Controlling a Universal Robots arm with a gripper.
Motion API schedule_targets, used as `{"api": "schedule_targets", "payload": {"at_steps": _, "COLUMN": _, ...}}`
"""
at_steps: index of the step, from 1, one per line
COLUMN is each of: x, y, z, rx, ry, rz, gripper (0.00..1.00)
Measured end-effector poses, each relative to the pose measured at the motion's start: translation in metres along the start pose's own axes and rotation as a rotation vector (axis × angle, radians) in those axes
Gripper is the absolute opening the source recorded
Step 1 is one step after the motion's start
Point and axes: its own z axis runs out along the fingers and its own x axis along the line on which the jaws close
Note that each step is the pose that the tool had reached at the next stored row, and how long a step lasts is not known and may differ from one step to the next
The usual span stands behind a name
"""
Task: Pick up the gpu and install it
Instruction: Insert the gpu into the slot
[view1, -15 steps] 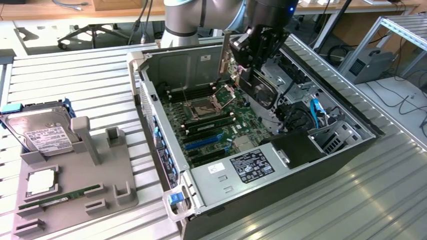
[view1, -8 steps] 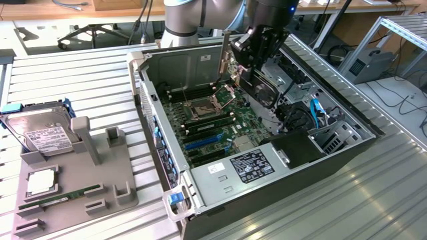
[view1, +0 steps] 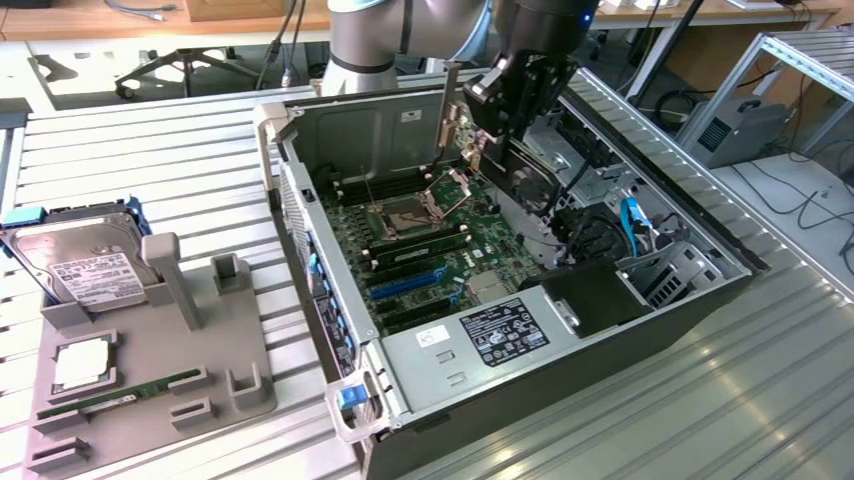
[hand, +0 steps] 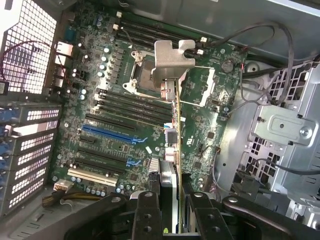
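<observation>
Exterior view: a slatted metal table (view1: 160, 170) in a workshop. An open computer case (view1: 360, 130) sits at frame centre, and a grey fixture tray (view1: 134, 400) with a hard drive (view1: 87, 265) at the exterior view's lower left. The arm (view1: 374, 40) descends from upper centre. The gripper (view1: 518, 95), over the case, is clamped on the gpu (view1: 527, 185), which is held above the motherboard (view1: 454, 250).

Wrist view: the fingers (hand: 150, 210) pinch the gpu (hand: 175, 150) edge-on, with its bracket (hand: 170, 60) at the far end, over the motherboard (hand: 115, 100).

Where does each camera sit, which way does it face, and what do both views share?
Exterior view: off the arm, high, looking down into the open case; arm and gripper show, gripping the gpu.
Wrist view: on the wrist, looking past the fingers at the motherboard.
Both share: gpu, gripper, motherboard.
</observation>
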Motion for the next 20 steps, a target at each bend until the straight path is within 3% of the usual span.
{"api": "schedule_targets", "payload": {"at_steps": 20, "x": -0.0022, "y": -0.0006, "z": 0.0001, "rx": -0.0021, "ry": -0.0020, "rz": -0.076, "gripper": 0.27}}
